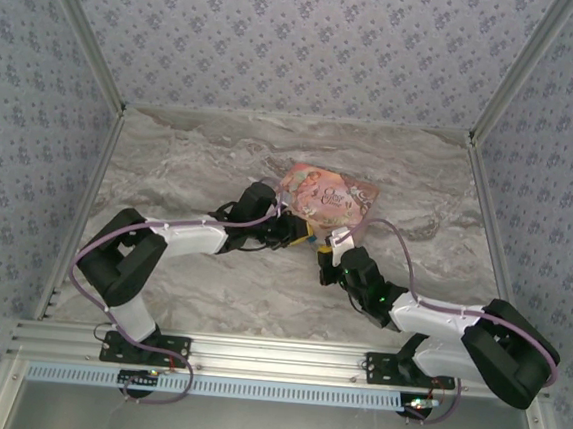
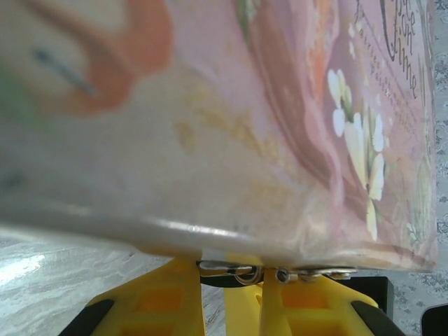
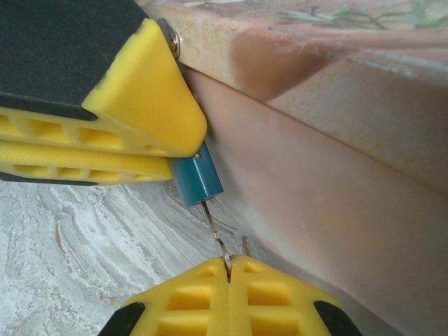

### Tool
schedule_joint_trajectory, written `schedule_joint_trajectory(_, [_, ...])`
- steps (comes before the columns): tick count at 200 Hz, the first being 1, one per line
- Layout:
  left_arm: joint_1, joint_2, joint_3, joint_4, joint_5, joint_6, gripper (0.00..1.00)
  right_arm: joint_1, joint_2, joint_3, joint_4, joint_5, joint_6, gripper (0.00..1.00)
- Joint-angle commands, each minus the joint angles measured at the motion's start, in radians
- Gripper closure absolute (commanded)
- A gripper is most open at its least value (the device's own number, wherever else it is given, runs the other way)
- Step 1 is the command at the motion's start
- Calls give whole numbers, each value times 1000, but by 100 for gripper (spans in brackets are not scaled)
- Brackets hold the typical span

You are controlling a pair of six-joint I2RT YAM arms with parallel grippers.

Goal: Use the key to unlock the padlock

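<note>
- The left gripper (image 3: 178,155) is clamped on the padlock (image 3: 198,178). Only the teal lower end pokes out past its yellow fingers.
- The right gripper (image 3: 229,269) is pinched tight on the key (image 3: 215,234), a thin silver strip running up from its fingertips into the bottom of the padlock.
- The two grippers meet near the middle of the table (image 1: 210,288), just at the near edge of the book (image 1: 328,193). The padlock is held beside that edge, seemingly off the surface.
- Done, by my reading: both pieces are picked up and aligned, and the key tip is at or inside the keyhole. How deep it sits I cannot tell.
- In the left wrist view, silver metal shows between the left fingers (image 2: 168,301), likely the shackle (image 2: 241,274). It is too blurred to say whether it is latched.
- Left to do, as I judge it: seat the key fully, turn it, and let the shackle pop free. Nothing shows the lock open yet.
</note>
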Motion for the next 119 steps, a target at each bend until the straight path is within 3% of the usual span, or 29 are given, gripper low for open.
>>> schedule_joint_trajectory(1, [-9, -46, 20, 39, 35, -17, 82, -7, -19, 12, 16, 4, -1, 100])
schedule_joint_trajectory(119, [-9, -46, 23, 45, 39, -29, 82, -9, -40, -1, 16, -11, 4, 100])
